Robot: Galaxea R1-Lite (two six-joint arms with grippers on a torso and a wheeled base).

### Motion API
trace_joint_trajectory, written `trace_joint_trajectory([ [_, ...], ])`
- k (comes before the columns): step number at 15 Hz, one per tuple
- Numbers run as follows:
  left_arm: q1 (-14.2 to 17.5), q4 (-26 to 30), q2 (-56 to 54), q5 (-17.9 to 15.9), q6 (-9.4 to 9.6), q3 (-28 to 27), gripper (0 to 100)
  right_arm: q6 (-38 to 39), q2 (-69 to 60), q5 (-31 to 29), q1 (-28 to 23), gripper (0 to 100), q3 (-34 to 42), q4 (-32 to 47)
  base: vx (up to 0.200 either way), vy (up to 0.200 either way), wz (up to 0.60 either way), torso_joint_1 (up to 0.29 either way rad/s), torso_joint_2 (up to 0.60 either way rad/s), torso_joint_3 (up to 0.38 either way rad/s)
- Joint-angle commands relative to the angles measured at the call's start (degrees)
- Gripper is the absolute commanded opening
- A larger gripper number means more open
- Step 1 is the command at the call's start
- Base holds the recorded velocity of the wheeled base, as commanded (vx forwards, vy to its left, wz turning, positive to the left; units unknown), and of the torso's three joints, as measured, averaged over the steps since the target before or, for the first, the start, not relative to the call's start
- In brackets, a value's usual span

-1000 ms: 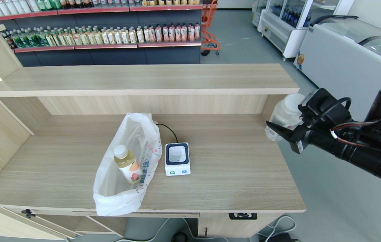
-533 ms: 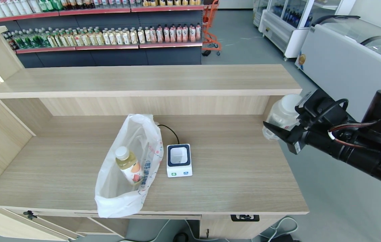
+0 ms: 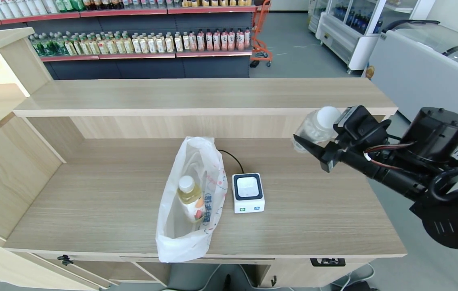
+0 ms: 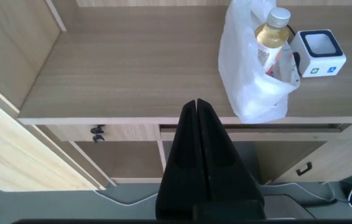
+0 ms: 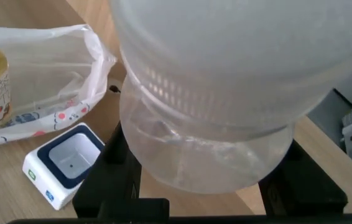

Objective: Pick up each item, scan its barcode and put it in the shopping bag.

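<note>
Above the far right of the counter [image 3: 326, 226], R gripper [image 3: 309, 140] is clamped round a clear bottle [image 3: 309, 128]. It is held in the air, tilted, well right of the scanner [image 3: 248, 192]. L gripper [image 4: 196, 109]: fingers pressed together, nothing between them.

Handling, my guess: thin smooth plastic, squashy and slippery; fill level unclear. I'd hold mid-body w/ gentle squeeze.

Count: 2 bottles (1 held, 1 tea bottle [image 3: 190, 198] in the bag [image 3: 180, 242]), 1 bag, 1 scanner.
</note>
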Motion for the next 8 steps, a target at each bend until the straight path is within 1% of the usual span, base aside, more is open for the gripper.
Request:
trace_joint_trajectory([
  [1, 0.0, -0.03, -0.02, -0.01, 0.06, 0.01, 0, -0.01, 6.01, 0.96, -0.27, 0, -3.17, -1.46, 0.0, 0.2, 0.0, 0.002, 0.0, 0.007],
  [2, 0.0, -0.12, -0.02, -0.01, 0.24, 0.01, 0, -0.01, 9.53, 2.54, -0.27, 0, -5.19, -2.69, 0.0, 0.2, 0.0, 0.002, 0.0, 0.002],
  [3, 0.0, -0.03, -0.02, -0.01, -0.03, -0.08, 0, -0.01, 11.2, 3.51, -0.27, 0, -5.98, -3.4, 0.0, 0.2, 0.0, 0.007, 0.0, 0.002],
  [6, 0.0, -0.03, -0.02, -0.01, -0.11, 0.01, 0, 0.26, 16.82, 3.68, -0.62, 0, -7.56, -8.94, 0.0, 0.0, 0.0, 0.0, 0.0, 0.0],
  [8, 0.0, -0.03, -0.02, -0.01, -0.11, 0.01, 0, 0.35, 19.55, 3.86, -0.97, 0, -7.56, -10.69, 0.0, 0.0, 0.0, 0.0, 0.0, 0.0],
])
